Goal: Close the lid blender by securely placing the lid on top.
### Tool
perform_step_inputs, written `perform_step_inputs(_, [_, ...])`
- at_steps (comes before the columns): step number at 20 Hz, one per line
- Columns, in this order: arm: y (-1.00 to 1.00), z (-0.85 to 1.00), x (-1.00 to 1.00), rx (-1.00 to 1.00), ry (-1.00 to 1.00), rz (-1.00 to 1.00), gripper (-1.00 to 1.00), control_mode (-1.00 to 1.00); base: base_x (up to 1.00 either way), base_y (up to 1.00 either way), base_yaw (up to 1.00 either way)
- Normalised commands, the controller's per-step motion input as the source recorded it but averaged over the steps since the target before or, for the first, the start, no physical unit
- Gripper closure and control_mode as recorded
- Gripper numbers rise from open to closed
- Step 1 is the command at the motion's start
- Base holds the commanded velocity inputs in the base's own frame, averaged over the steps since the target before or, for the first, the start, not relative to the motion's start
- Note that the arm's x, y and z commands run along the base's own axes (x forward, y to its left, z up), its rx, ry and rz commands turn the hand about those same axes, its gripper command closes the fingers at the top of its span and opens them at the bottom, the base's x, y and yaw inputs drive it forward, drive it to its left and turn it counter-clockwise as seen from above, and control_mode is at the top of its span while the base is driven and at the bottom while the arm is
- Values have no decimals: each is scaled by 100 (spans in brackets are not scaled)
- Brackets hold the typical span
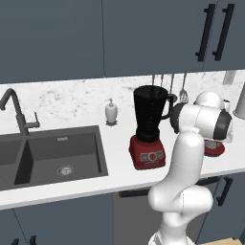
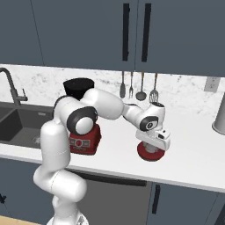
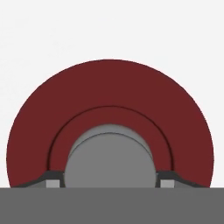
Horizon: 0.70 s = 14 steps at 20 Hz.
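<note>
The lid is a round red disc with a grey knob in its middle. It lies flat on the white counter, right of the blender, whose dark jar stands with its top uncovered on a red base. My gripper points straight down onto the lid. Its fingertips sit on either side of the knob and look pressed against it. In the left base view my arm covers part of the lid.
The sink and faucet are at the left, with a white soap dispenser behind. Utensils hang on the back wall. A pale grey vessel stands at the far right.
</note>
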Motion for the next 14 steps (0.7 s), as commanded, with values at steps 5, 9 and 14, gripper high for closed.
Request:
perform_step_inputs(5, [0,0,0,0,0,0,100,-100,0,0,0])
perform_step_inputs(9, [0,39,-19,4,-3,0,100,-100,0,0,0])
perform_step_inputs(14, [-1,94,-45,5,-20,-1,100,-100,0,0,0])
